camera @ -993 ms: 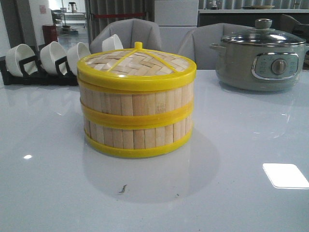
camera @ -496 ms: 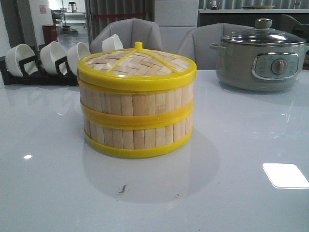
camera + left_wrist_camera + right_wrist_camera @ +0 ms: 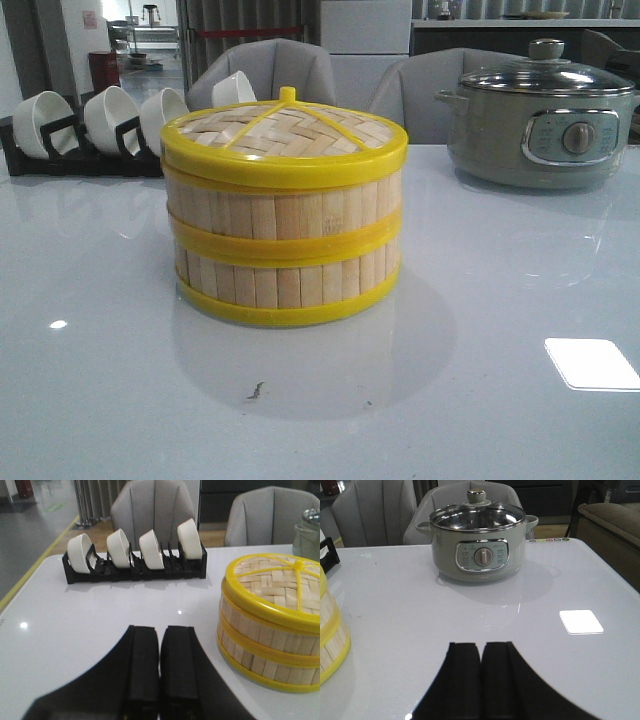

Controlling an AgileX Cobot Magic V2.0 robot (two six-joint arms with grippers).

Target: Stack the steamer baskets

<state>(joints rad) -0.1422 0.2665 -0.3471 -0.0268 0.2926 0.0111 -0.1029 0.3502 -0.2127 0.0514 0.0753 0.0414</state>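
Note:
Two steamer baskets [image 3: 285, 240] stand stacked on the white table, capped by the woven yellow-rimmed lid [image 3: 283, 135]. The stack also shows in the left wrist view [image 3: 272, 622], and its edge shows in the right wrist view [image 3: 330, 630]. My left gripper [image 3: 160, 630] is shut and empty, over bare table beside the stack and apart from it. My right gripper [image 3: 481, 646] is shut and empty, over bare table on the stack's other side. Neither gripper shows in the front view.
A grey-green electric pot [image 3: 540, 115] with a glass lid stands at the back right, also in the right wrist view [image 3: 477, 545]. A black rack of white bowls [image 3: 90, 125] stands at the back left, also in the left wrist view [image 3: 135, 555]. Grey chairs stand behind the table.

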